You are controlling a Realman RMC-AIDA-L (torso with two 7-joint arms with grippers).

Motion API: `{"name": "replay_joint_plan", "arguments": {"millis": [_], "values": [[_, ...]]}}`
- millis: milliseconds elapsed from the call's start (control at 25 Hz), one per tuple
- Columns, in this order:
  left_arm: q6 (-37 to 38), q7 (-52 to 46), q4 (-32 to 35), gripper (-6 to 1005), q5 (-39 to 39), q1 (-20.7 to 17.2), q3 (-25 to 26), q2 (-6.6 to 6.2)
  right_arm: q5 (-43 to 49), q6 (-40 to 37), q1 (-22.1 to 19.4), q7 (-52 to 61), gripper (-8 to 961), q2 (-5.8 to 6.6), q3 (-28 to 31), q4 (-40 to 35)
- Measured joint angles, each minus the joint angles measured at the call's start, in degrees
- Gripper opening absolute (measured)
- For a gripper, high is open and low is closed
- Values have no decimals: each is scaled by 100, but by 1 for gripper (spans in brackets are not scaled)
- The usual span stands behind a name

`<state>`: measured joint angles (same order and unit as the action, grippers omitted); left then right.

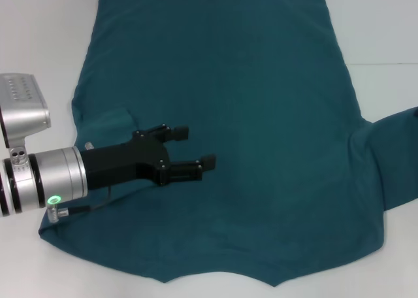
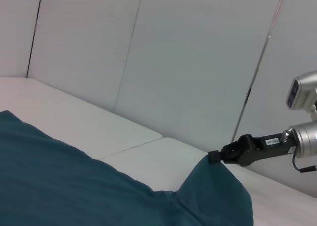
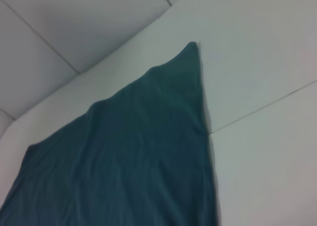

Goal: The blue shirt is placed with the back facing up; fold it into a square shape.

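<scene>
I'm in the sleeve-fold step, I reckon: left gripper [image 1: 192,149], at 9 o'clock in head view, hovers over the folded-in left sleeve w/ black fingers spread apart, holding nothing. The dark teal-blue soft fabric short-sleeved T-shirt [image 1: 261,115] lies flat, plain side up, across the white tabletop [image 1: 46,36], hem at 12, collar at 6. At 3 o'clock the other sleeve sticks out; left wrist view shows the right gripper [image 2: 214,157] pinched shut on its tip. Next move, imo: carry that sleeve inward w/o dragging the body. Cloth looks matte, limp, lightly wrinkled.
</scene>
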<state>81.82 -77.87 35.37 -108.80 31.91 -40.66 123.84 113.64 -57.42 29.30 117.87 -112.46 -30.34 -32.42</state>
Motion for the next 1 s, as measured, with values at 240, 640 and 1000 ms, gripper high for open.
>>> {"name": "replay_joint_plan", "arguments": {"millis": [240, 640, 1000], "values": [[1, -12, -5, 950, 11, -21, 5, 4, 23, 41, 79, -66, 12, 181, -298, 4], [1, -74, -13, 950, 19, -27, 9, 9, 151, 70, 191, -343, 14, 284, -343, 26], [-25, -90, -56, 950, 18, 7, 0, 9, 151, 51, 243, -512, 16, 284, -589, 0]]}}
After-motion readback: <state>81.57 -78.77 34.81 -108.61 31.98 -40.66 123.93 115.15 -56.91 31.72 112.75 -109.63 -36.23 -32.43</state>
